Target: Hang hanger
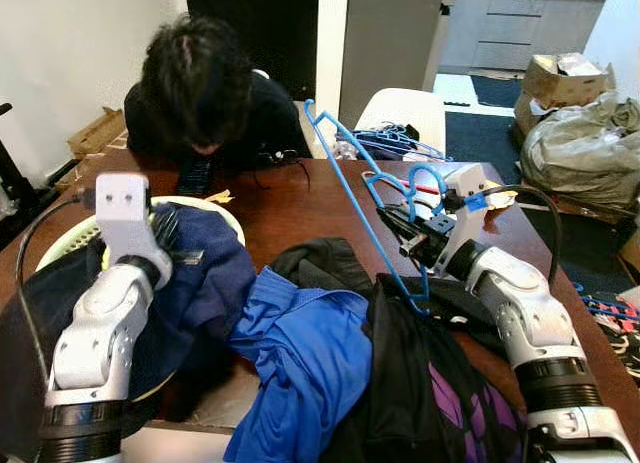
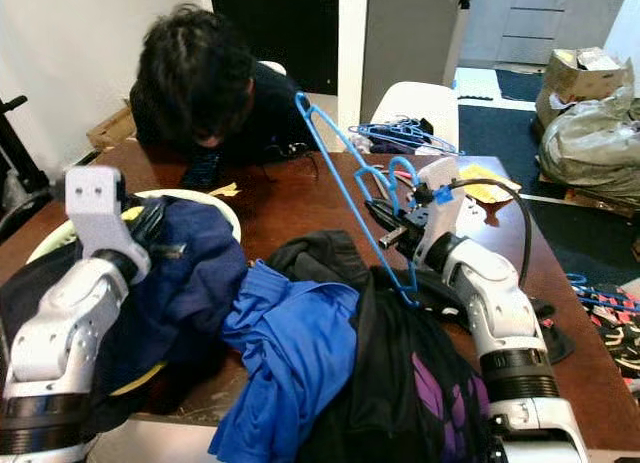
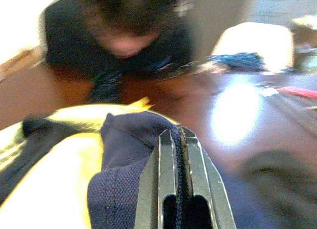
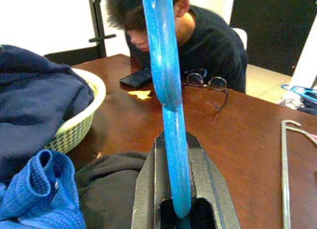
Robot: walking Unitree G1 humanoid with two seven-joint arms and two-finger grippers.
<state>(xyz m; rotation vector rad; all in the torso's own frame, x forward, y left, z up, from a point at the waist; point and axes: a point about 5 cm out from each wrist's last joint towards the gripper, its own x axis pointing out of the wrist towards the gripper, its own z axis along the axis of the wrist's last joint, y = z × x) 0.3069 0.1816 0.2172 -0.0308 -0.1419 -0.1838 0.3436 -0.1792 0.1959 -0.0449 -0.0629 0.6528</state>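
The right end effector (image 2: 385,228) is clamping its two black fingers tight on the blue hanger (image 4: 167,90), which is passing up between them in the right wrist view. The hanger is standing tilted above the brown counter (image 1: 300,208), its hook reaching up toward the person (image 1: 205,88) who is leaning over the far edge. Below it, a black garment (image 2: 400,383) and a bright blue shirt (image 1: 300,353) are lying heaped on the counter's near side. The left end effector (image 3: 181,155) is pinching a fold of the navy garment (image 3: 124,140), fingers closed on the cloth, over the pale laundry basket (image 4: 81,117) at the counter's left. More blue hangers (image 1: 395,141) are lying piled on the white chair (image 1: 400,108) beyond. A pair of glasses (image 4: 210,85) and a dark phone (image 4: 136,78) are lying on the counter just in front of the person.
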